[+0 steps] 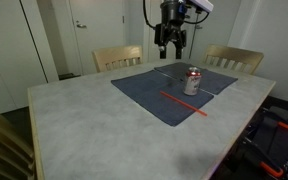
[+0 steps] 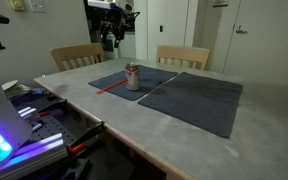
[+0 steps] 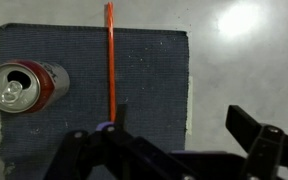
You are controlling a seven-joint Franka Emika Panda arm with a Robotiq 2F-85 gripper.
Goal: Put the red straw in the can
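The red straw lies flat on a dark grey mat, partly over its edge, next to the can; it also shows in the other exterior view and in the wrist view. The can stands upright on the mat, silver with a red label and an open top. My gripper hangs high above the far side of the table, apart from both. In the wrist view its fingers are spread wide with nothing between them.
Two dark grey mats lie on the pale stone-look table. Wooden chairs stand at the far side. Equipment with cables sits by the table's edge.
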